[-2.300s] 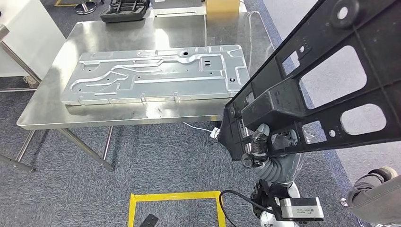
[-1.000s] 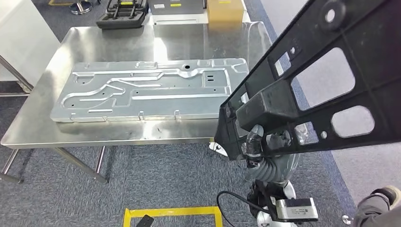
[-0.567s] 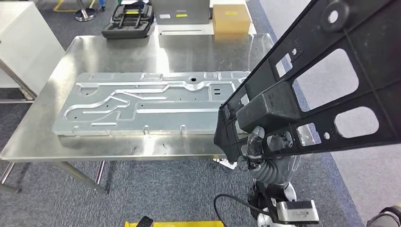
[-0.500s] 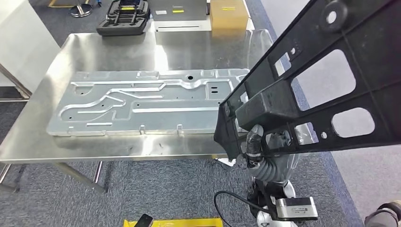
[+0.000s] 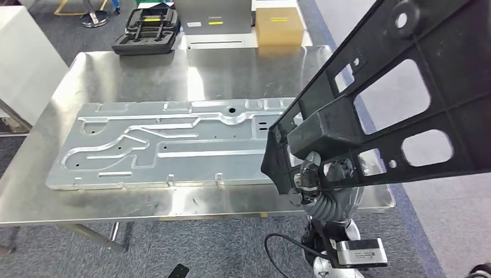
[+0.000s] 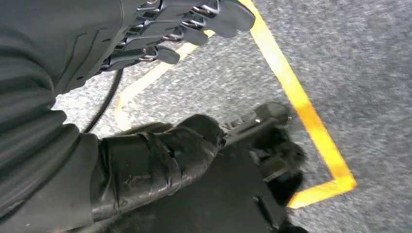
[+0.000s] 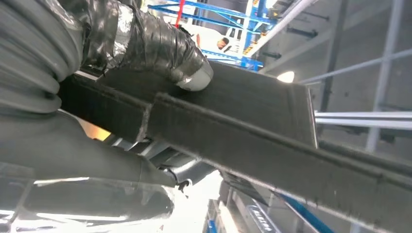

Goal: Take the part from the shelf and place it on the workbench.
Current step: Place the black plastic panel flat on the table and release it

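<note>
The workbench [image 5: 191, 63] was the biggest thing there: a stainless-steel table, shiny and smeared with reflections, its near right corner in sight just below what the robot carried. Flat on the workbench lay a long stamped metal panel [image 5: 162, 145], pale grey, pressed with ribs, curved channels and small holes; its long side ran along the workbench front and its right end was covered from sight.

The part [image 5: 394, 87] was a large black plastic frame, matt and slightly grainy, with rounded-corner cut-outs, stiffening ribs and a boxy block at its lower end. It hung in the air above the near right corner of the workbench, not resting on it. Its long axis climbed from that low block up and away to the right, where the frame ran out of sight.

The right hand [image 5: 310, 179] gripped the part from beneath at the low end, tape-wrapped thumb [image 7: 170, 53] pressed on a rough black bar; its other fingers were hidden.

Beyond the far edge of the workbench sat a black moulded tray [image 5: 146, 28] and a cardboard box [image 5: 279, 26].

The left hand [image 6: 160, 34] hung over grey carpet and yellow floor tape [image 6: 296, 102], holding nothing, fingers loosely curled and apart.
</note>
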`<action>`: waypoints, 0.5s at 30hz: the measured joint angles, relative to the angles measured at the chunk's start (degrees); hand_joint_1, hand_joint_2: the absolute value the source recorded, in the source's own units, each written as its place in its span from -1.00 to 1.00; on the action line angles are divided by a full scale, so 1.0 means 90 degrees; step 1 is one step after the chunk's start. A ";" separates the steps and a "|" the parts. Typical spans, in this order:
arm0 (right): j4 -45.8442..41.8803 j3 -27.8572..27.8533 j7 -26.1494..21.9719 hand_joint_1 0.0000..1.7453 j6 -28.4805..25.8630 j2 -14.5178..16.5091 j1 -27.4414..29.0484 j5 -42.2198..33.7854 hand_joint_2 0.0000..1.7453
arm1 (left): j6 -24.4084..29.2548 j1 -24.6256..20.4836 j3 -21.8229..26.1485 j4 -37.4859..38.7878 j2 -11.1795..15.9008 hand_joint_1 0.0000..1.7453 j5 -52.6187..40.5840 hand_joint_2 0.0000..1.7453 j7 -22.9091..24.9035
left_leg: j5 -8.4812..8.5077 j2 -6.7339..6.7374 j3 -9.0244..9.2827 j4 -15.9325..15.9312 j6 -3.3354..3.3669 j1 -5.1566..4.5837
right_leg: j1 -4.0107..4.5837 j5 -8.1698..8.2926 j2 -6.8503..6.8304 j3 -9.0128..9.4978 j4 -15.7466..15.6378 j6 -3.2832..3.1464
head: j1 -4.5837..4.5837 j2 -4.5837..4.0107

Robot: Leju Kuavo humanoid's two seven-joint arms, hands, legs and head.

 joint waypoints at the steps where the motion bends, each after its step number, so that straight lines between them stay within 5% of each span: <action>1: 0.0002 0.0000 0.0001 1.00 0.0001 -0.0001 -0.0003 -0.0005 1.00 | -0.0004 0.0001 0.0000 0.0001 0.0001 -1.00 0.0002 1.00 -0.0006 | 0.0030 -0.0007 0.0027 -0.0019 0.0041 -0.0006 | -0.0015 -0.0037 -0.0001 0.0010 -0.0010 0.0043 | 0.0008 0.0000; 4: 0.0003 0.0000 0.0000 1.00 0.0002 -0.0002 -0.0007 -0.0013 1.00 | -0.0007 -0.0021 0.0000 0.0002 0.0005 -1.00 0.0009 1.00 -0.0027 | 0.0004 -0.0010 0.0134 -0.0109 0.0148 -0.0002 | -0.0045 -0.0265 -0.0018 -0.0145 0.0360 0.0106 | 0.0014 0.0000; 6: 0.0019 0.0000 0.0012 1.00 0.0004 -0.0006 -0.0008 -0.0006 1.00 | -0.0014 -0.0035 0.0000 0.0002 0.0005 -1.00 0.0017 1.00 -0.0039 | -0.0055 -0.0010 0.0208 -0.0128 0.0212 -0.0022 | -0.0034 -0.0564 -0.0027 -0.0626 0.1210 0.0113 | 0.0017 0.0000; 8: 0.0046 0.0000 0.0104 1.00 0.0015 -0.0028 -0.0001 0.0069 1.00 | -0.0025 -0.0030 0.0000 0.0002 0.0003 -1.00 0.0022 1.00 -0.0041 | -0.0118 -0.0014 0.0269 -0.0125 0.0236 -0.0052 | -0.0025 -0.0584 -0.0027 -0.1074 0.1771 0.0100 | 0.0016 0.0000; 9: 0.0057 0.0000 0.0217 1.00 0.0021 -0.0053 0.0001 0.0182 1.00 | -0.0027 -0.0023 0.0000 0.0002 0.0002 -1.00 0.0024 1.00 -0.0041 | -0.0153 -0.0018 0.0312 -0.0122 0.0239 -0.0064 | -0.0016 -0.0395 -0.0027 -0.1139 0.1700 0.0080 | 0.0015 0.0000; 12: 0.0078 0.0000 0.0837 1.00 0.0035 -0.0179 -0.0011 0.0962 1.00 | -0.0029 -0.0021 0.0000 0.0002 0.0002 -1.00 0.0029 1.00 -0.0037 | -0.0269 -0.0037 0.0441 -0.0100 0.0217 -0.0088 | 0.0054 0.0405 -0.0029 -0.0820 0.0549 -0.0031 | 0.0014 0.0000; 15: 0.0092 -0.0033 0.1510 1.00 0.0106 -0.0345 -0.0026 0.1902 1.00 | -0.0029 -0.0039 0.0000 0.0002 0.0005 -1.00 0.0033 1.00 -0.0030 | -0.0314 -0.0048 0.0452 -0.0093 0.0160 -0.0109 | 0.0092 0.0514 -0.0018 -0.0640 0.0086 -0.0088 | 0.0009 0.0000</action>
